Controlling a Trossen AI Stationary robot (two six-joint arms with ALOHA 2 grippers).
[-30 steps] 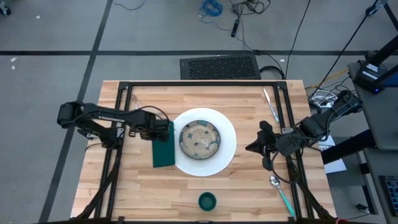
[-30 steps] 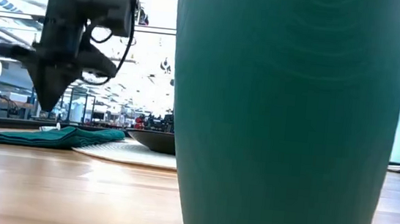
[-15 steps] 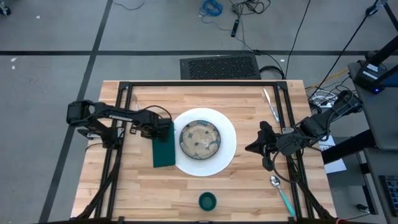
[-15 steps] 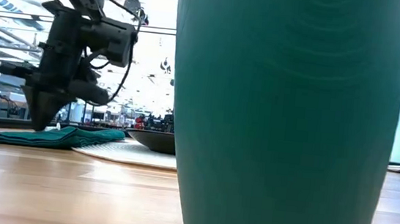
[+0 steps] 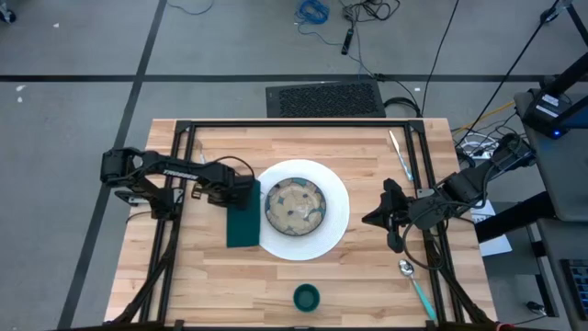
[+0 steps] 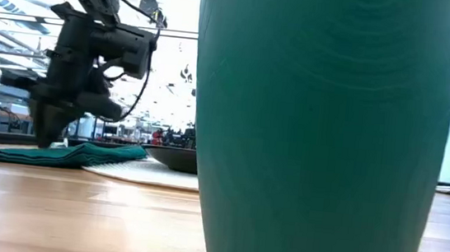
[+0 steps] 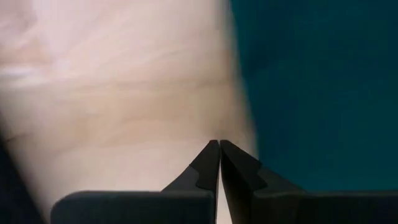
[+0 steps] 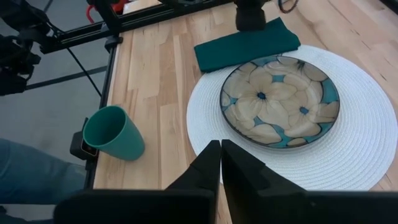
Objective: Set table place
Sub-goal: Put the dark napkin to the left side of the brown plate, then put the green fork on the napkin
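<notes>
High view: left pincer (image 5: 246,188) stretched in from nine o'clock, arm low and nearly level, tip over the twelve o'clock end of the napkin (image 5: 243,216). Fingers pressed together, pinching nothing visible. Left wrist view: closed fingertips (image 7: 219,155) pointing down at bare wood right beside the napkin's edge; contact with the cloth cannot be told. Low view: same pincer (image 6: 47,129) angled down, tip at the folded napkin's far end.

Napkin lying flat on the tabletop (image 5: 358,276), long side running twelve to six o'clock, at nine o'clock of the plate (image 5: 335,213) and overlapping its rim slightly. Bowl (image 5: 294,205) sitting in the plate's centre. Cup (image 5: 306,297) upright near the six o'clock edge, well apart from the plate.

Right pincer (image 5: 369,219) reaching in from three o'clock, elbow bent, hovering just beside the plate's three o'clock rim. Fingers pressed together, empty. Spoon (image 5: 413,283) at five o'clock near the frame; knife (image 5: 400,154) at one o'clock.
</notes>
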